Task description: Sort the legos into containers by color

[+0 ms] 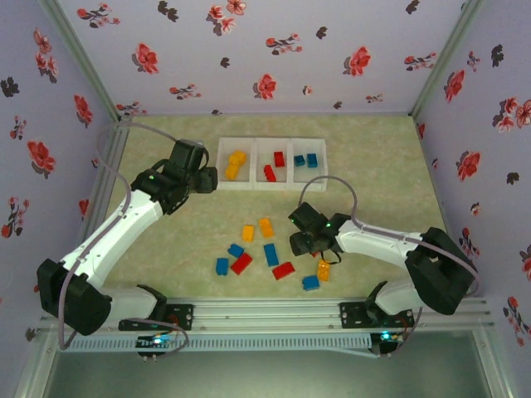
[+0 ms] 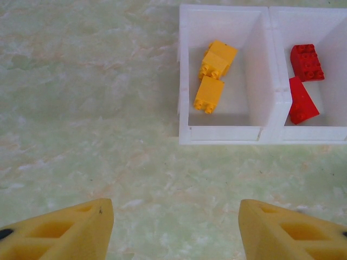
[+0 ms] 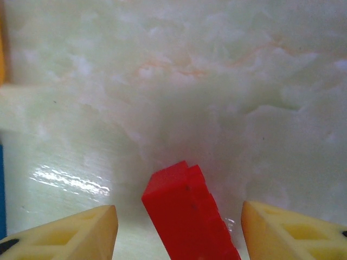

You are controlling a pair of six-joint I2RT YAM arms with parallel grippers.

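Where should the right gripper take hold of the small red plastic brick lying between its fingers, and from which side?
Grip the small red plastic brick across its long side faces, coming down from above. It lies nearly lengthwise between the open fingers of the right gripper, so these flat parallel sides face them.

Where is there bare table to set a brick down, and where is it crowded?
Bare: the table right of the containers, and the strip between them and the loose legos. Crowded: that pile, around the right gripper.
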